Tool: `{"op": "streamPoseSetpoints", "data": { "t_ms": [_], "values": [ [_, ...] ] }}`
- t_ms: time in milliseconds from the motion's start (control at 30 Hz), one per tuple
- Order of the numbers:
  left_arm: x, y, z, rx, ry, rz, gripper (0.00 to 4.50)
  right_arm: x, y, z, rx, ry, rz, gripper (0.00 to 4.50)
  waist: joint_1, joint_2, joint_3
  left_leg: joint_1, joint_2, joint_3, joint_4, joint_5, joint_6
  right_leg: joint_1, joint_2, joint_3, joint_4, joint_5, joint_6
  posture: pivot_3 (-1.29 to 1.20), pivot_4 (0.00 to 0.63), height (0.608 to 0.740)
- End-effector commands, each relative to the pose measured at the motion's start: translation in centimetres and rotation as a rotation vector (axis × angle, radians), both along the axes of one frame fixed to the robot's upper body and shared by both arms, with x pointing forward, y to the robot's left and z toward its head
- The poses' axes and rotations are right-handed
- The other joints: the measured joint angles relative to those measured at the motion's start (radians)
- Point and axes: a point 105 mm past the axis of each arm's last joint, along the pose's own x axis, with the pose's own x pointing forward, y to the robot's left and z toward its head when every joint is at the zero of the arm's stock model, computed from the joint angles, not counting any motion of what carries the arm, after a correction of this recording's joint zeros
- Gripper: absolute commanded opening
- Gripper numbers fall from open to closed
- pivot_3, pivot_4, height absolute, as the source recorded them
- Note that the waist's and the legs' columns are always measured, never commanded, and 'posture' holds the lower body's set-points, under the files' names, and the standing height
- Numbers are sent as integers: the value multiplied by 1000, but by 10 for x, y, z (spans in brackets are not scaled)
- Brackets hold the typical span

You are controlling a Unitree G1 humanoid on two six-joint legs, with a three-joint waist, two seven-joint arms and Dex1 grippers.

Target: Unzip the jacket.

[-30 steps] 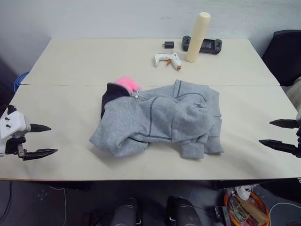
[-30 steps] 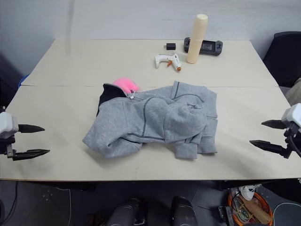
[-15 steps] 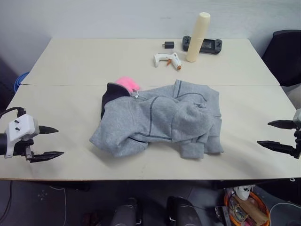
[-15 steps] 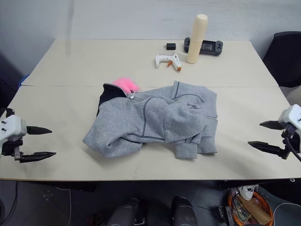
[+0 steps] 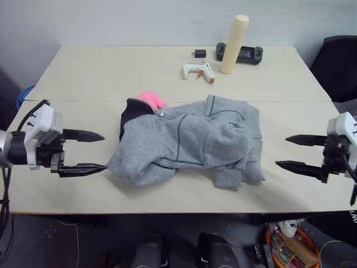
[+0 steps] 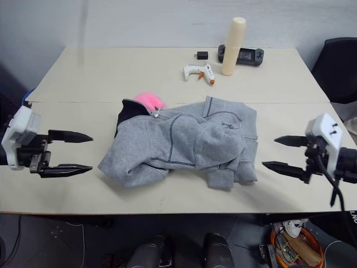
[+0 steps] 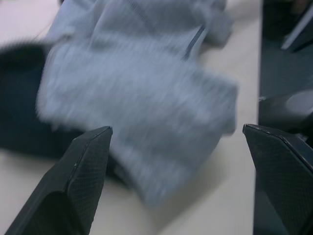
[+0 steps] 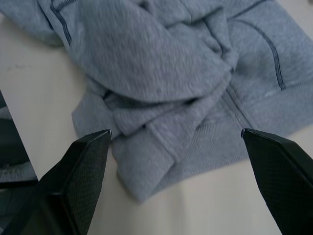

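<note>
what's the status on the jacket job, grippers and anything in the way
Left gripper and right gripper open, either side of jacket, neither touching. Jacket crumpled on table, pink charm at collar. Nothing in the way.

Up at twelve o'clock on the pale desk (image 5: 83, 72), a white glue gun (image 5: 198, 71) lies flat. Just beside it at one o'clock stands a tall cream cylinder (image 5: 234, 44), upright. Behind that rests a dark game controller (image 5: 245, 53), and a small black block (image 5: 199, 53) sits nearby.

Lab or workshop, plain worktable (image 5: 83, 72), glue gun (image 5: 199, 71), handheld controller (image 5: 241, 53), bare wall
</note>
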Motion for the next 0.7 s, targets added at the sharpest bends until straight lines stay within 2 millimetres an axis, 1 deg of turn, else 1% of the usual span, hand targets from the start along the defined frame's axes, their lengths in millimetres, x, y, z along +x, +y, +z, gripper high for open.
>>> {"op": "streamPoseSetpoints", "data": {
  "t_ms": [33, 133, 167, 267, 367, 467, 567, 633, 700],
  "values": [
    [-6, -23, 5, 7, -17, -109, 4500, 19, 10, -8, 40, 18, -27, 4452, 1, 0, 0, 0, 0, 0, 0, 0, 0, 0, 0, 0, 0, 0, 0, 0, 150, 740],
    [-4, -36, 2, 24, -30, -168, 4500, 29, 16, -18, 76, 62, -9, 4452, 5, 0, 0, 0, 0, 1, 0, 0, 0, 0, 2, 0, 0, 0, 0, 0, 150, 740],
    [-2, -41, 2, 20, -38, -185, 4500, 31, 20, -20, 103, 77, 12, 4452, 7, 0, 0, -1, -1, 1, 0, 1, 1, 0, 6, -1, 0, 0, 0, 0, 150, 740],
    [3, -52, 2, 13, -55, -218, 4500, 39, 31, -21, 171, 114, 38, 4452, 6, 0, 0, -2, -1, 1, 2, 2, 2, 0, 6, -1, 0, 0, 0, 0, 150, 740],
    [9, -59, -1, 29, -83, -220, 4500, 44, 44, -22, 208, 147, 68, 4452, 5, 0, 0, -2, -1, 1, 3, 2, 3, 0, 6, -1, 0, 0, 0, 0, 150, 740],
    [11, -59, -4, 43, -97, -216, 4500, 45, 54, -22, 244, 177, 90, 4452, 4, 0, 0, -2, -1, 0, 2, 2, 3, 0, 7, -1, 0, 0, 0, 0, 150, 740],
    [12, -58, -2, 43, -108, -206, 4500, 41, 58, -25, 258, 197, 116, 3931, 4, 0, 0, -2, -1, 0, 2, 2, 3, 0, 7, -1, 0, 0, 0, 0, 150, 740],
    [14, -57, -1, 43, -115, -202, 4500, 36, 62, -25, 281, 208, 146, 3336, 5, 0, 0, -2, -1, 0, 2, 2, 3, 0, 7, -1, 0, 0, 0, 0, 150, 740],
    [15, -57, 0, 45, -123, -199, 4500, 30, 66, -23, 290, 211, 170, 2609, 7, 0, 0, -2, -1, 0, 3, 2, 3, 0, 6, -1, 0, 0, 0, 0, 150, 740]
  ]
}}
